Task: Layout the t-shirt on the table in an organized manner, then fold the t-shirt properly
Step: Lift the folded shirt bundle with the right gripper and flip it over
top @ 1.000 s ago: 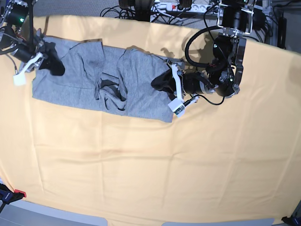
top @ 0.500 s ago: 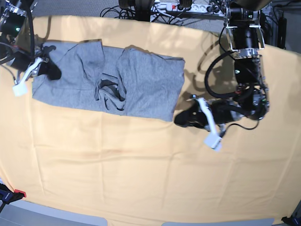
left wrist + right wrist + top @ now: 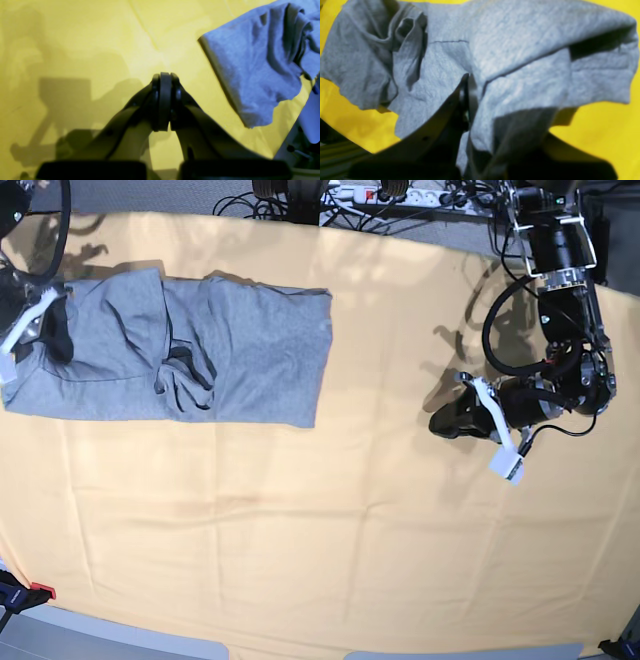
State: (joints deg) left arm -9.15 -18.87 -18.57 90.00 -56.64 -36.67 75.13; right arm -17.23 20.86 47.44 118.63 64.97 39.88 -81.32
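- One t-shirt (image 3: 170,350), heather-grey, bunched in the middle.
- One table (image 3: 330,530), draped in pale yellow-orange cloth.
- Two robot arms, one at each side of the base view.
- Two grippers: left gripper (image 3: 448,420), right gripper (image 3: 55,330).
- One power strip (image 3: 355,194) behind the table's far edge, among several dark cables, too tangled to count.

Both arms black w/ looping black cables, white brackets by each black end effector (image 3: 447,420), curved dark fingers (image 3: 163,100).

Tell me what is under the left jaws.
Under the left gripper, jaws shut on nothing, lies bare table cloth. The t-shirt sits apart. The jaws hide the cloth directly beneath.
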